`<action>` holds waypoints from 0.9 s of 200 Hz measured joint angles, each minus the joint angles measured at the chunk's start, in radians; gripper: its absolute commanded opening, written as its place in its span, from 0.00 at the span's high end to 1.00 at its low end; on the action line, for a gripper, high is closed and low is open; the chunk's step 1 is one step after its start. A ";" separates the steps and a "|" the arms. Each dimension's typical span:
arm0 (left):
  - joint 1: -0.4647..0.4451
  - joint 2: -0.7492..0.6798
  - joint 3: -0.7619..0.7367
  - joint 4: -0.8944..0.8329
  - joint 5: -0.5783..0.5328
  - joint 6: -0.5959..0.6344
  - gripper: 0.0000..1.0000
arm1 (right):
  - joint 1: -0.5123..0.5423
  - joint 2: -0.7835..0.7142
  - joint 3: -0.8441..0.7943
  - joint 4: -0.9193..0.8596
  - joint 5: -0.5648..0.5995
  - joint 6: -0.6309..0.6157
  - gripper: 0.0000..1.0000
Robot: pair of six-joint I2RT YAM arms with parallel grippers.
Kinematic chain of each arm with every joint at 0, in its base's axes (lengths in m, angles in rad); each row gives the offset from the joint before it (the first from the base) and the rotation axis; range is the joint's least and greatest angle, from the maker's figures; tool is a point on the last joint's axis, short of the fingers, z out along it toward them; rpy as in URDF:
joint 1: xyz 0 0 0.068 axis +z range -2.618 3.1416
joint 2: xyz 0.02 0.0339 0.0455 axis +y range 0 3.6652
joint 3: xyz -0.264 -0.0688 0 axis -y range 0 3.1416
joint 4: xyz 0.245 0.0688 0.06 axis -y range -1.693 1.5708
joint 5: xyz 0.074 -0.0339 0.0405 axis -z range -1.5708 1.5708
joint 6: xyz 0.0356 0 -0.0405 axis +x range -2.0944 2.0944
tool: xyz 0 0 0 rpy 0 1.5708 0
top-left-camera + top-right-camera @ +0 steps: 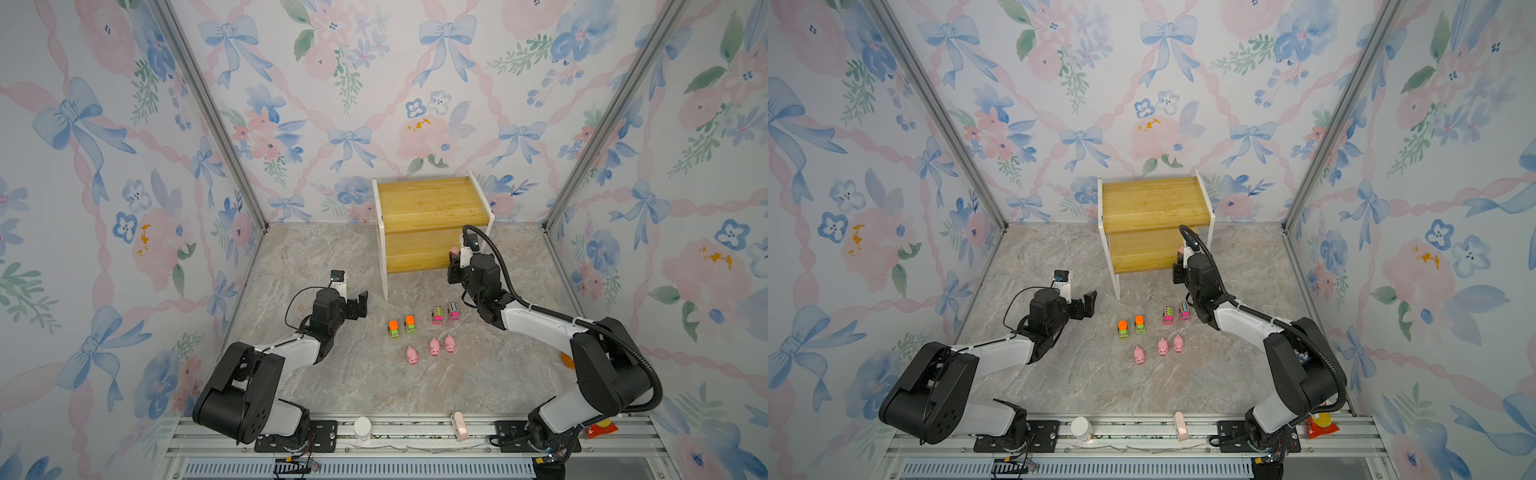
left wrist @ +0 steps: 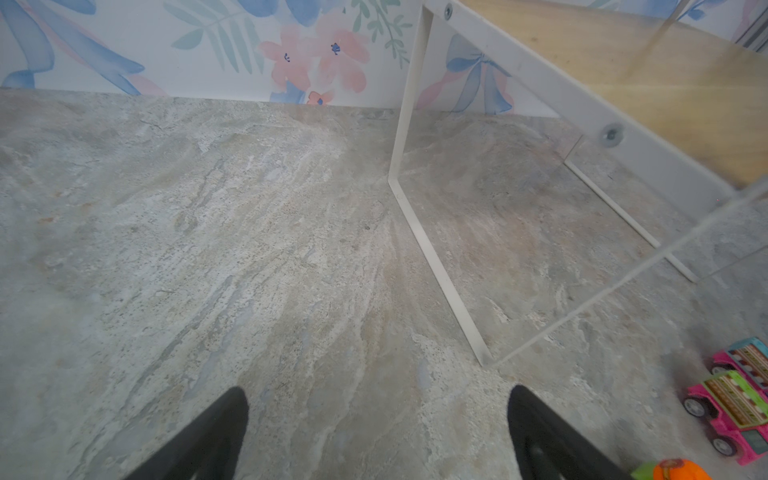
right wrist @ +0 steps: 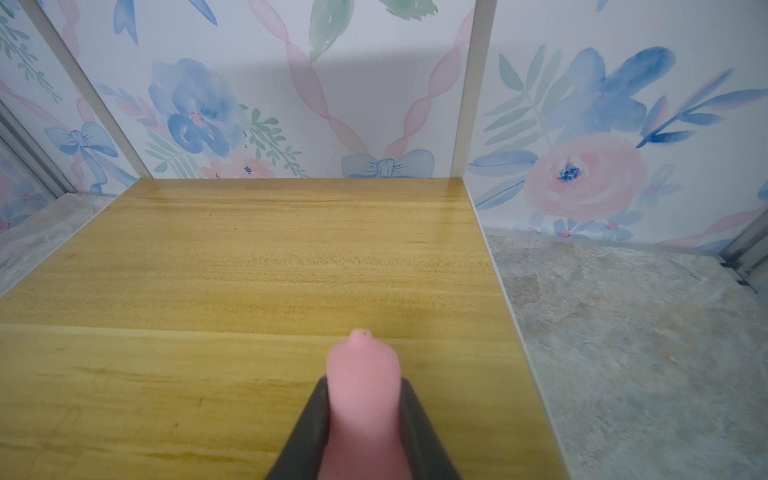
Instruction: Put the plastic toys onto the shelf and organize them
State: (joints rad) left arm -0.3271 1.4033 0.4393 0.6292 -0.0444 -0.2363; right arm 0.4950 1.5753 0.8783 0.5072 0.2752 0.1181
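Observation:
The shelf [image 1: 432, 203] [image 1: 1154, 203] stands at the back of the table, two yellowish boards in a white frame. My right gripper [image 1: 455, 257] [image 3: 362, 380] is shut on a pink pig [image 1: 454, 250] [image 3: 361, 370], held over the right end of the boards [image 3: 249, 270]. On the table in front lie two green trucks [image 1: 394, 329] [image 1: 410, 324], two pink buses [image 1: 437, 316] [image 1: 453, 311] and three pigs [image 1: 412, 356] [image 1: 434, 347] [image 1: 450, 344]. My left gripper [image 1: 360, 305] [image 2: 378, 395] hangs open and empty over bare table, left of the shelf's front leg [image 2: 440, 282].
An orange can [image 1: 566, 360] shows partly behind the right arm. On the front rail stand a white bottle [image 1: 362, 428], a pale pink object [image 1: 459, 426] and a red snack bag [image 1: 602, 428]. Flowered walls close in three sides.

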 measured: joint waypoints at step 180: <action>0.000 -0.017 -0.008 0.000 0.000 0.000 0.02 | 0.011 0.014 0.007 0.004 0.031 -0.031 0.49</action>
State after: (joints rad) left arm -0.3271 1.3861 0.4316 0.6292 -0.0448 -0.2359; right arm 0.5056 1.5890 0.8852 0.5110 0.3058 0.0875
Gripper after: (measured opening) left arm 0.979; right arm 0.491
